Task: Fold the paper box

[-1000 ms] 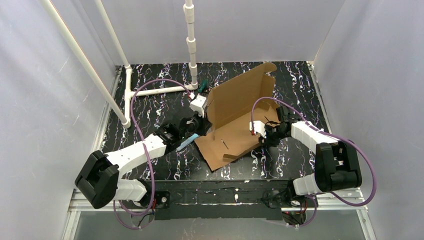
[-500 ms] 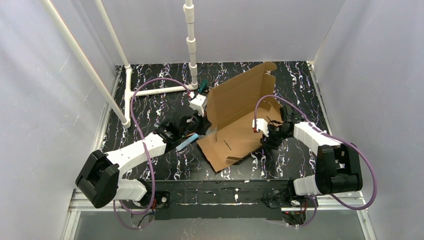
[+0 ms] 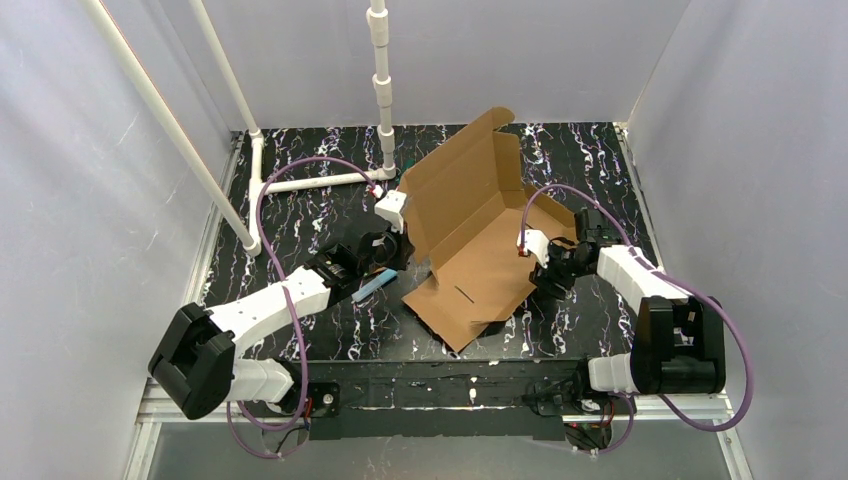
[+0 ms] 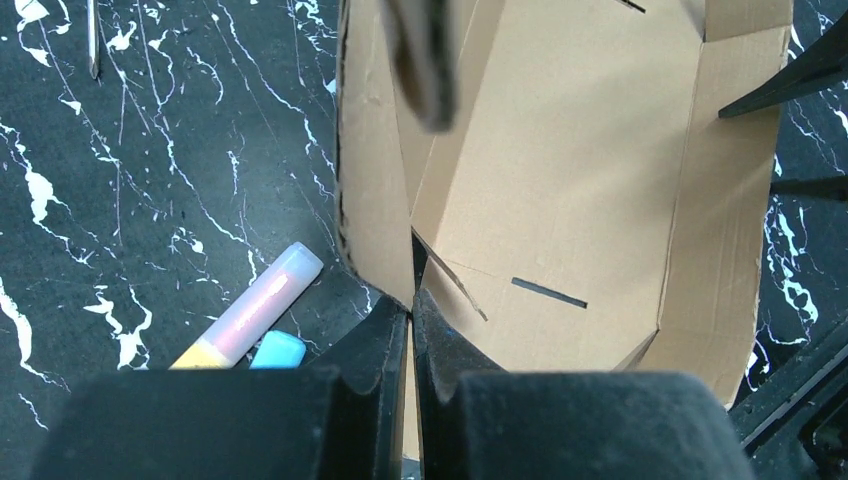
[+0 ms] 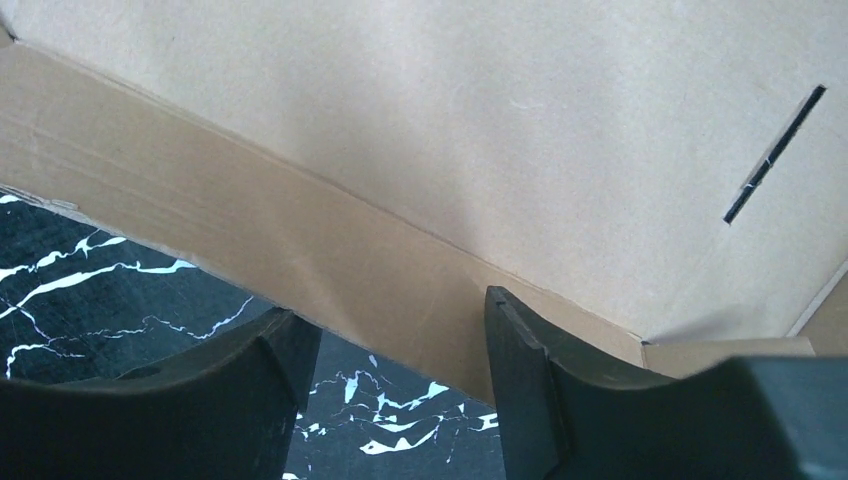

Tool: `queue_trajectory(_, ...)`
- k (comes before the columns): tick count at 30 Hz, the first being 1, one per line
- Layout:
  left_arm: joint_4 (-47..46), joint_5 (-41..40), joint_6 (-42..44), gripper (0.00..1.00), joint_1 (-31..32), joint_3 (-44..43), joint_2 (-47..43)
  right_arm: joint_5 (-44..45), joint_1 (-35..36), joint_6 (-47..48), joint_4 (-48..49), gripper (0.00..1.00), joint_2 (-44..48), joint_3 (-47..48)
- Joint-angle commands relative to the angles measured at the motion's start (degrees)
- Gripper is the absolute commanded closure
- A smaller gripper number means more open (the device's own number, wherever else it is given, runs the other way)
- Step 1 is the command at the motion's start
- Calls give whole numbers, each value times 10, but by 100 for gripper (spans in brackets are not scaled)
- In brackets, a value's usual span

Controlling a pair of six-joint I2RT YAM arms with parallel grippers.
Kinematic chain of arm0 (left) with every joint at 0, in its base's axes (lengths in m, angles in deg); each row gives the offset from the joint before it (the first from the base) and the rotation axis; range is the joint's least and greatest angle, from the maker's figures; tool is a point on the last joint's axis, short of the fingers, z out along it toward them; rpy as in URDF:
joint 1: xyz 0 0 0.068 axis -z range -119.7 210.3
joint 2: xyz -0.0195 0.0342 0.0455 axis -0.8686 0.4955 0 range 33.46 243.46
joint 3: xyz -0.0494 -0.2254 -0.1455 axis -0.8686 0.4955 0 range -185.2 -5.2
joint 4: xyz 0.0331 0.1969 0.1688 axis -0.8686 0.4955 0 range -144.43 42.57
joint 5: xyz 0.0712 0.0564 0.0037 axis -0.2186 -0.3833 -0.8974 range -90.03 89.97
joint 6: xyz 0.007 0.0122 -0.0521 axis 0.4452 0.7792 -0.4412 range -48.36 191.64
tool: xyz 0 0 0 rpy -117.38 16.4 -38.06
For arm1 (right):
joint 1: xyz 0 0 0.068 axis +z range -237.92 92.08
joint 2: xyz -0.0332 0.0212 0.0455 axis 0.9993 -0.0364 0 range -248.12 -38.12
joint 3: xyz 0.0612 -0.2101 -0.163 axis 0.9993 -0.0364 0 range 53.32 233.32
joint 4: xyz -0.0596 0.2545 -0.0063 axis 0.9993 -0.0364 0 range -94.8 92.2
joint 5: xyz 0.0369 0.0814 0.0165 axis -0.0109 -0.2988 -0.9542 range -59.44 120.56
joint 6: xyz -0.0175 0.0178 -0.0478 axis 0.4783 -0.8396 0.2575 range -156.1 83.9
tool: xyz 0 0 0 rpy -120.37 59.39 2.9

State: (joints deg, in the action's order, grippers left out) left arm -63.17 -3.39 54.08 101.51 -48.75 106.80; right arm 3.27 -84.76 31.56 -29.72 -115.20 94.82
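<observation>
The paper box (image 3: 480, 270) lies in the middle of the table, its base flat and its large lid panel (image 3: 455, 180) standing up at the back left. My left gripper (image 3: 400, 247) is shut on the box's left side flap; in the left wrist view (image 4: 411, 310) the cardboard edge (image 4: 375, 200) runs between the closed jaws. My right gripper (image 3: 547, 268) is open at the box's right side. In the right wrist view (image 5: 400, 345) the right side wall (image 5: 300, 230) crosses just above the gap, and the right finger (image 5: 520, 370) touches it.
A pink and yellow marker (image 4: 250, 315) and a blue marker (image 3: 373, 287) lie on the table just left of the box, under my left gripper. A white pipe frame (image 3: 300, 183) with an upright post (image 3: 380, 80) stands at the back left.
The box has slid right and turned, and its lid has swung up and to the left. My right gripper has moved right along the box's side. My left gripper still grips the flap.
</observation>
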Motion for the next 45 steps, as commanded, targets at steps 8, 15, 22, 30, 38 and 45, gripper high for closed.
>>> queue_trajectory(8,1,34,123,100,1,-48,-32,7,23,-64,46,38,-49,32)
queue_trajectory(15,1,17,204,100,0,-100,-30,15,34,-134,97,30,-75,76)
queue_trajectory(22,1,5,249,100,1,-115,-11,-21,29,-153,48,18,-96,105)
queue_trajectory(30,2,14,210,100,-10,-109,13,-77,12,-132,-64,9,-104,140)
queue_trajectory(38,2,127,84,100,-48,-79,18,-34,13,-152,-42,21,-150,144)
queue_trajectory(45,3,217,16,100,-75,-68,14,-10,15,-134,-31,28,-146,134)
